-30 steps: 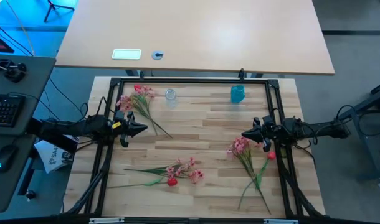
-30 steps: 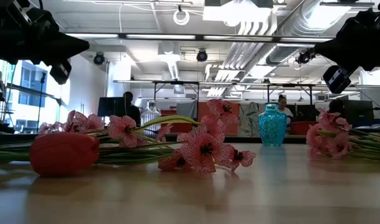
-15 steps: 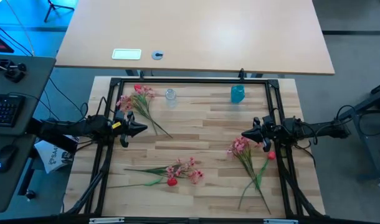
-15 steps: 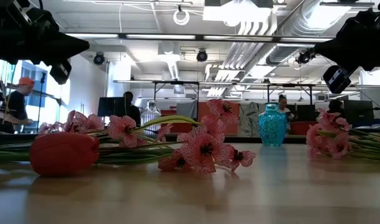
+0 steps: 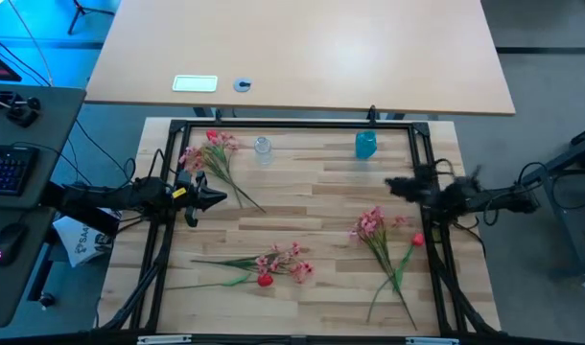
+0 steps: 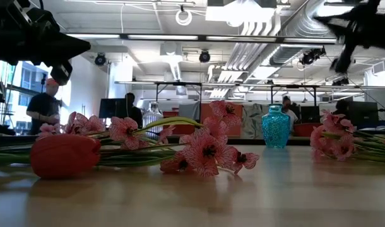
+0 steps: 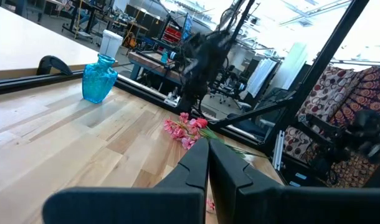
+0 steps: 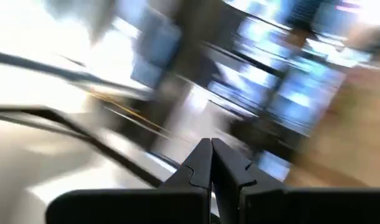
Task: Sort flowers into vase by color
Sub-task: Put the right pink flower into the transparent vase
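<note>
Flowers lie on the table in three groups. Pink sprays (image 5: 211, 153) with a red bloom (image 5: 212, 136) are at the far left. Pink sprays (image 5: 278, 261) and a red tulip (image 5: 265, 280) are near the middle, and close up in the low view (image 6: 65, 156). A pink spray (image 5: 371, 225) and a red tulip (image 5: 418, 240) are at the right. A clear vase (image 5: 263, 149) and a blue vase (image 5: 365, 145) stand at the far side. My left gripper (image 5: 221, 198) hovers shut at the left. My right gripper (image 5: 389, 185), blurred, is shut above the right group.
A black frame (image 5: 292, 125) runs around the work surface, and its rails stand beside both arms. A larger table with a white card (image 5: 195, 83) lies beyond the far edge. People stand in the room behind (image 6: 46, 107). Bare wood (image 5: 312, 206) lies between the flower groups.
My right gripper has swung up and toward the table's far edge, away from the right flower group, moving fast enough to blur. Its fingers stay shut. The flowers and vases have not moved.
</note>
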